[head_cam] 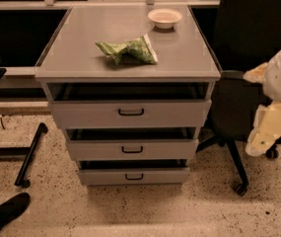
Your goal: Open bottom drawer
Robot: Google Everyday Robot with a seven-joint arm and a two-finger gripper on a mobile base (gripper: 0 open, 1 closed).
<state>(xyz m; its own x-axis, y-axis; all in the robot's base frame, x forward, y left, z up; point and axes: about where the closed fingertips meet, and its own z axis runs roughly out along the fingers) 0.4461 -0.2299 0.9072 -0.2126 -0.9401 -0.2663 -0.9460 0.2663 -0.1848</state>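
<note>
A grey cabinet [130,65] stands in the middle of the camera view with three drawers. The bottom drawer [100,176] has the slimmest front and a small black bar handle [134,177]. It is pulled out only slightly, with a dark gap above its front. The middle drawer [95,150] and the top drawer [86,113] also stand slightly out. My gripper [267,131], a cream-coloured part on a white arm, hangs at the right edge, level with the upper drawers and well clear of the cabinet.
A green crumpled bag [127,49] and a white bowl [165,18] lie on the cabinet top. A black office chair [248,83] stands right of the cabinet, behind my arm. A black stand leg [29,157] and a shoe [4,211] are at the left on speckled floor.
</note>
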